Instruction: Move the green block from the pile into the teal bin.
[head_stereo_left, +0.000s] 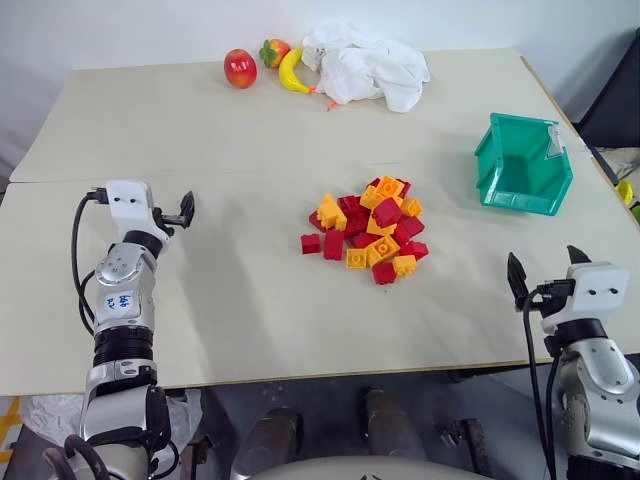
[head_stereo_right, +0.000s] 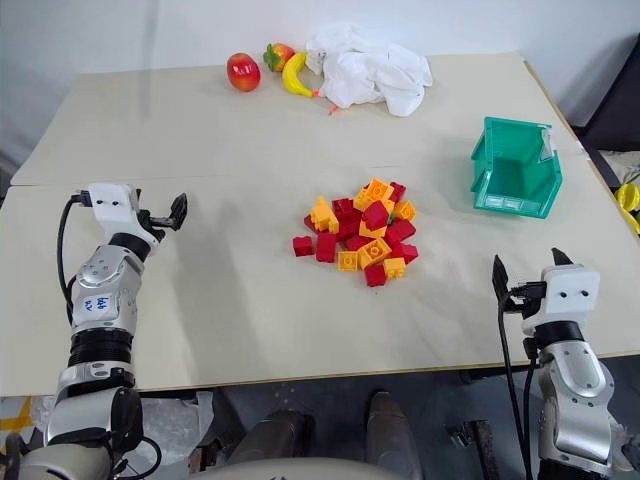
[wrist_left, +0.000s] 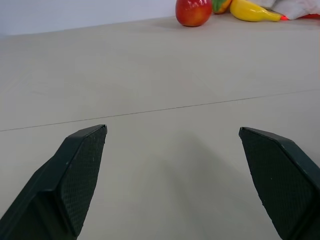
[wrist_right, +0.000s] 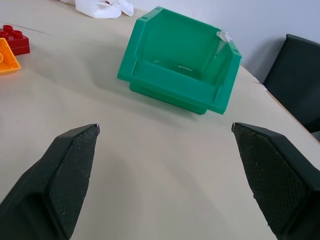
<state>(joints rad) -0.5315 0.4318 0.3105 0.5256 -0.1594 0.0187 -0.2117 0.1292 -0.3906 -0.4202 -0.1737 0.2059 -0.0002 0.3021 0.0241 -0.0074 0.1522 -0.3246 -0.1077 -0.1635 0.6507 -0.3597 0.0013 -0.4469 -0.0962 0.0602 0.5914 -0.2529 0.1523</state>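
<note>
Nearest to me on the left, my left black two-fingered tool (wrist_left: 172, 136) hangs just over the pale beige surface (head_stereo_left: 220, 300) with its jaws spread wide and nothing between them. Far beyond it, at the back edge, sit a red apple (head_stereo_left: 240, 68), a yellow banana (head_stereo_left: 290, 72) and a crumpled white cloth (head_stereo_left: 365, 65) – none of them my business.

Toward the middle lies the pile of small studded plastic bricks, red and orange-yellow (head_stereo_left: 366, 230), heaped loosely and touching one another. I cannot pick out the small dark-green studded brick among them; I judge it is tucked under or behind its neighbours.

To the right, well apart from the pile, stands the teal plastic bin with sloping walls (head_stereo_left: 525, 200), upright and bare inside as far as I can see.

My right black two-fingered tool (head_stereo_left: 547, 265) is at the near right edge – jaws wide as well, holding nothing.

Such a brick should be light, rigid and rather slick, so I would pinch it across two flat side walls, below the studs, once neighbours are nudged clear.
</note>
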